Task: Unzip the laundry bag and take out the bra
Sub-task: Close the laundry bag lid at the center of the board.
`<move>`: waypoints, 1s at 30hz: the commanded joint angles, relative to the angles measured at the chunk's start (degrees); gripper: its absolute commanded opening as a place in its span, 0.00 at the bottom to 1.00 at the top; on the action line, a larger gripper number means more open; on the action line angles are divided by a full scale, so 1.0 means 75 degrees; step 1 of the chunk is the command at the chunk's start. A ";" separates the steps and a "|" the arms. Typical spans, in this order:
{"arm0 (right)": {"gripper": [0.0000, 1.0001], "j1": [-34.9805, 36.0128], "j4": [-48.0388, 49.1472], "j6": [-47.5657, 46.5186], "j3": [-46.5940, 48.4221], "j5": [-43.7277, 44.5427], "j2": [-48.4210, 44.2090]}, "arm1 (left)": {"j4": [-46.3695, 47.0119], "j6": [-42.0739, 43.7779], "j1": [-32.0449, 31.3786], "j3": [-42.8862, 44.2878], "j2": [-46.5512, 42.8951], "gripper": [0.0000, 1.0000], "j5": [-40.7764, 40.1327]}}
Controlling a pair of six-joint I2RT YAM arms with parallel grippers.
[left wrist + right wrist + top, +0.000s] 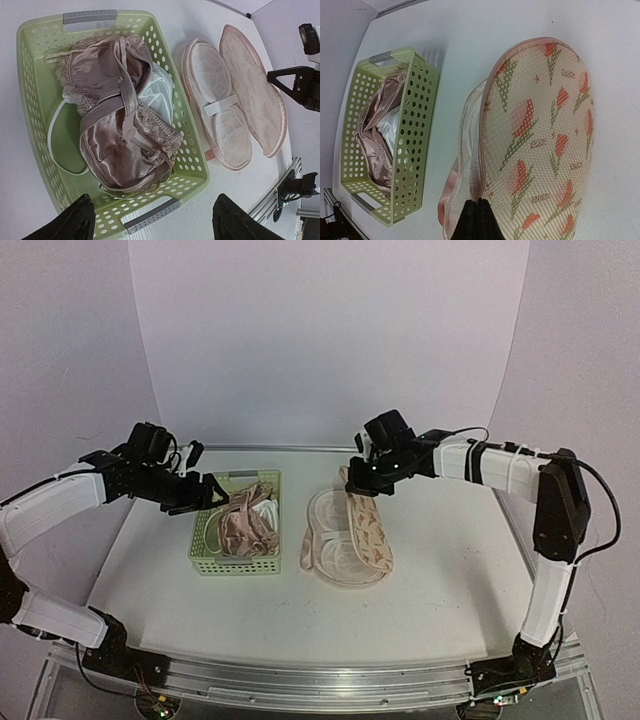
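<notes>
We cannot see the zip pull anywhere on the laundry bag [335, 550]. The parts behind the tips of the right jaws are cut off by the bottom edge of the right wrist view. What shows there is two dark fingers [471, 220] pressed together on the pink-edged rim of the printed lid [540, 140], so those jaws are clamped on the bag.

The bag lies unzipped near the middle of the desk [440, 560]. Its lid is held tilted up along its 3 o'clock side, baring white lattice cups and a white strap [220, 106]. The lid's tulip print carries a small repeated word [542, 199] that looks like "ENJOY", though we cannot read it for sure.

At 9 o'clock of the bag stands a light green lattice basket [235, 569]. The satin, lace-trimmed bra [245, 530] lies in it, over something white that it mostly hides. The left jaws hang spread wide above the basket's 10 o'clock corner, holding nothing; only their tips show in the left wrist view.

The desk is plain white, backed by a curved pale lavender backdrop [330, 340].
</notes>
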 commanded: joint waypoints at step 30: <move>0.30 0.0910 0.1622 0.1269 0.1372 -0.0450 0.2299 | 0.0275 -0.0220 -0.0034 -0.0228 -0.0614 0.82 0.0152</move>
